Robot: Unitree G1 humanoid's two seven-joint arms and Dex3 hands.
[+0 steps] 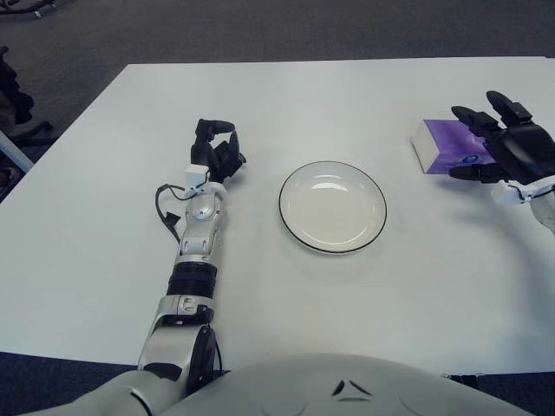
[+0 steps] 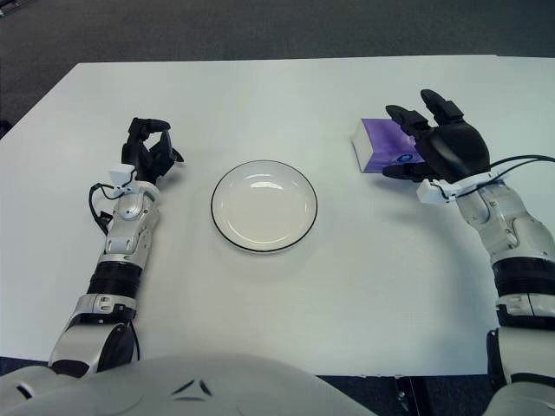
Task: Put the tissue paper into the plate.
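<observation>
tissue pack [image 2: 378, 144]: small purple pack with a white end facing the plate, lying flat on the table, partly hidden on its far-right side. Sits at roughly 2 o'clock from the plate, well apart from it.
plate [image 2: 264, 206]: round, white, thin dark rim, nothing in it, flat on the table pretty much dead center.
</observation>
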